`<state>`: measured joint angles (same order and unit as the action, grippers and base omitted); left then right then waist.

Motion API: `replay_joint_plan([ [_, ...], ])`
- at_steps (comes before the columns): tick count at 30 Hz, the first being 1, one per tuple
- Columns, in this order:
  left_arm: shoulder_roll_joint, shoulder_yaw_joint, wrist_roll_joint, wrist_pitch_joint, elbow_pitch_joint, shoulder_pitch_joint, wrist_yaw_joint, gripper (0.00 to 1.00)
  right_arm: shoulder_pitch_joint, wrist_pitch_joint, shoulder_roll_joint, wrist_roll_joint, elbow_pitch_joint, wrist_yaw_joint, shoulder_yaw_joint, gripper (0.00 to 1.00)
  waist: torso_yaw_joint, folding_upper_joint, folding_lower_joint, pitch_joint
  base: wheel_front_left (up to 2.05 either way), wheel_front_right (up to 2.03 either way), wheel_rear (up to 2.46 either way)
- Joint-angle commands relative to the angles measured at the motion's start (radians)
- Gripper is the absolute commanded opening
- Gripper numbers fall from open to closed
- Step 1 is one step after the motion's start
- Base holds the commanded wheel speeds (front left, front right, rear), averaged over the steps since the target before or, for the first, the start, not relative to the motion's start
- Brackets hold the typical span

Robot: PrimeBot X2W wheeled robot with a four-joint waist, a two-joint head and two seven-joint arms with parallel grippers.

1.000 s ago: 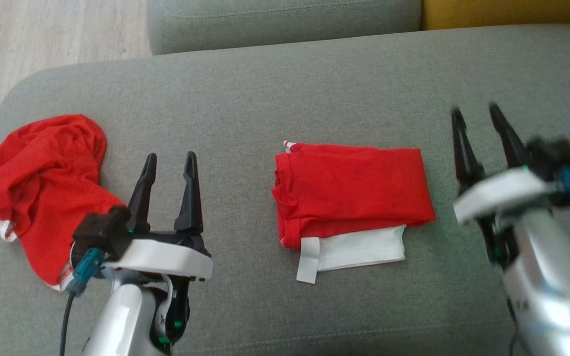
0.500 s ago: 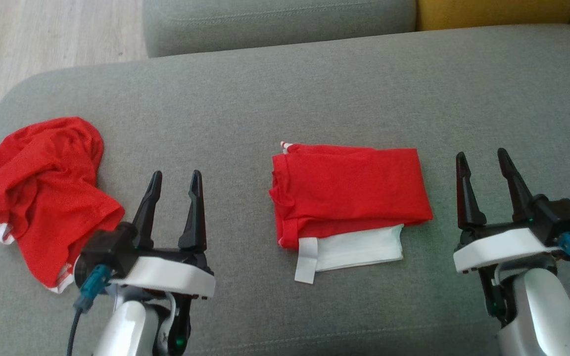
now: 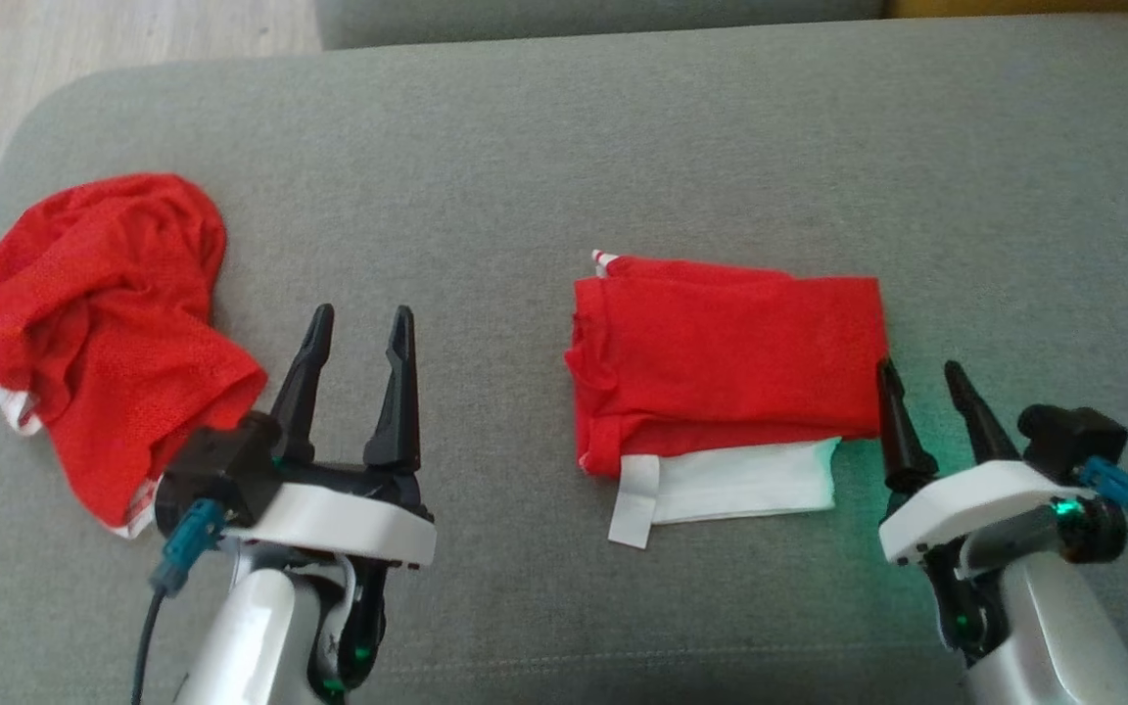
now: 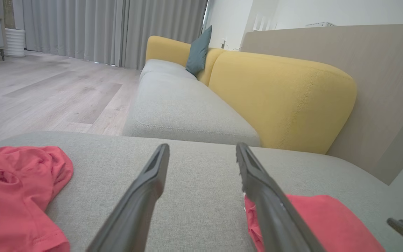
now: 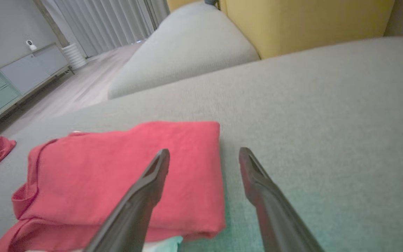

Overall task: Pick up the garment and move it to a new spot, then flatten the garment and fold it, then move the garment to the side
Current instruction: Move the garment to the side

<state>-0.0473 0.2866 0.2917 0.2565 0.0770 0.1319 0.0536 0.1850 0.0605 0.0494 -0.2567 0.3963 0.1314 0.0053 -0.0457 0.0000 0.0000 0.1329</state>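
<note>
A folded red garment [image 3: 721, 362] with a white layer under its near edge lies in the middle of the grey cushion [image 3: 544, 176]. It also shows in the right wrist view [image 5: 124, 168] and the left wrist view [image 4: 327, 224]. A crumpled red garment [image 3: 104, 323] lies at the cushion's left end [image 4: 12, 196]. My left gripper [image 3: 363, 313] stands open between the two garments, over bare fabric [image 4: 202, 146]. My right gripper [image 3: 918, 367] is open at the folded garment's right edge, its left finger over the red cloth [image 5: 204, 150]. Neither gripper holds anything.
The cushion's rounded left end drops to a wooden floor [image 3: 114, 39]. Beyond the cushion sit a second grey seat [image 4: 184, 112], a yellow backrest [image 4: 282, 101] and a teal pillow [image 4: 198, 50]. A low cabinet [image 5: 16, 84] stands across the room.
My right gripper has drawn back and down from beyond the folded garment's right side to its near right corner. The left gripper has barely moved. The head camera has shifted slightly.
</note>
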Motion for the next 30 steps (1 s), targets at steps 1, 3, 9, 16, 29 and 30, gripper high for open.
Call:
replay_joint_plan([
  [1,-0.003,-0.020,-0.005,0.005,-0.025,0.046,-0.003,1.00,0.062,-0.003,0.001,-0.027,0.000,-0.001,0.030,1.00,0.015,0.0000,0.0000,0.011,0.00,0.00,0.00],
  [3,-0.003,-0.018,-0.005,0.005,-0.021,0.051,-0.004,1.00,0.082,-0.014,0.001,-0.043,0.055,-0.001,0.032,1.00,0.025,0.0000,0.0000,0.019,0.00,0.00,0.00],
  [9,-0.003,-0.022,-0.010,0.005,-0.016,0.061,-0.007,1.00,0.151,0.006,0.001,-0.059,0.193,-0.001,0.017,1.00,0.045,0.0000,0.0000,0.040,0.00,0.00,0.00],
  [16,-0.003,-0.026,-0.014,0.005,-0.019,0.069,-0.009,1.00,0.231,0.030,0.001,-0.048,0.335,-0.001,0.017,1.00,0.048,0.0000,0.0000,0.069,0.00,0.00,0.00],
  [29,-0.003,-0.054,-0.032,0.005,-0.021,0.089,-0.020,1.00,0.344,0.083,0.011,0.178,0.329,-0.001,-0.026,0.00,-0.006,0.0000,0.0000,0.102,0.00,0.00,0.00],
  [30,-0.003,-0.056,-0.033,0.005,-0.022,0.089,-0.021,1.00,0.351,0.077,0.025,0.210,0.306,-0.001,-0.040,0.00,-0.010,0.0000,0.0000,0.105,0.00,0.00,0.00],
])
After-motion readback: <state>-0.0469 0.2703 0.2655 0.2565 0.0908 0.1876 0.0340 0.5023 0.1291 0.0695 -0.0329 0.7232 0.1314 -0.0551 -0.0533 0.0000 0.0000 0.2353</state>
